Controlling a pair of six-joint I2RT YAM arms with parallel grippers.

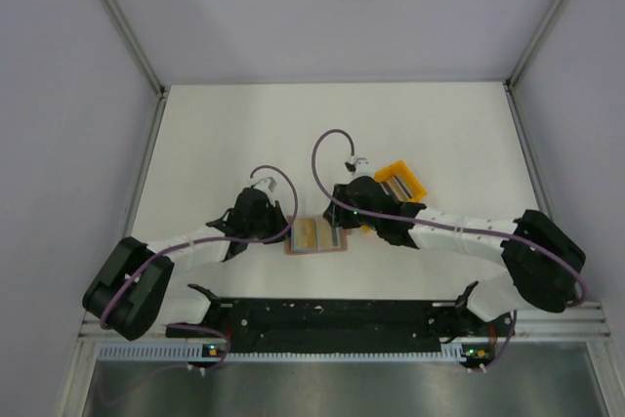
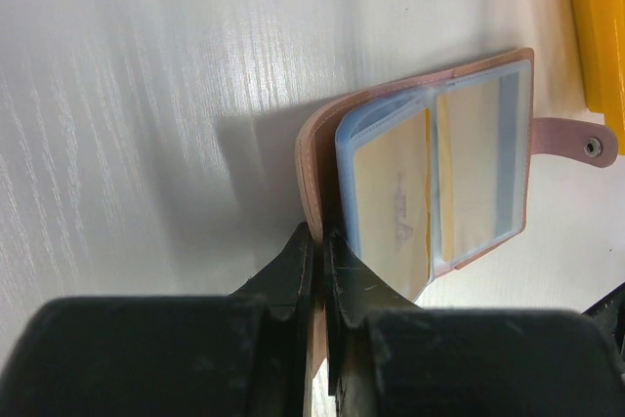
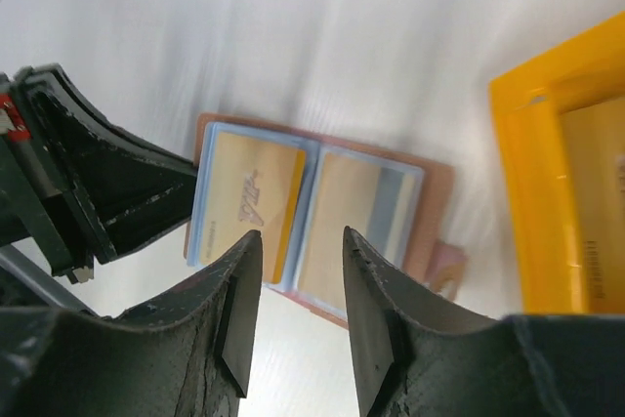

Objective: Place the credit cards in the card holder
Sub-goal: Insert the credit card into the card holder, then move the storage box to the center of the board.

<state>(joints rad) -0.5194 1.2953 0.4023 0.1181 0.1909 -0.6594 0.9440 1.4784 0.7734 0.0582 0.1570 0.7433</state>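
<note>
The card holder [image 1: 317, 236] lay open on the bench [image 1: 234, 134], between the two arms. Its clear blue-tinted sleeves [image 2: 508, 95] faced up. Credit cards [image 2: 395, 207] with yellow-tan faces showed inside the sleeves on both halves. The closing strap [image 2: 576, 141], with its snap, extended from the half farther from the left arm.

The left end effector [image 2: 319, 241] was clenched on the near edge of the holder's tan cover. Both fingers pressed against the leather, and that cover half curved up off the bench. In the right wrist view the same unit appeared at the holder's left edge.

The right end effector [image 3: 302, 236] was released. Its fingers [image 3: 239, 310] stood apart with nothing between them, above the back edge of the holder's right half. They did not touch the sleeves.

A yellow tray [image 1: 422, 186] stood on the bench just beyond and to the right of the holder, apart from it. Loose cards [image 1: 395, 186] lay inside it, showing grey and pale edges from above. One tan card face [image 3: 596, 173] was visible in the right wrist view.
</note>
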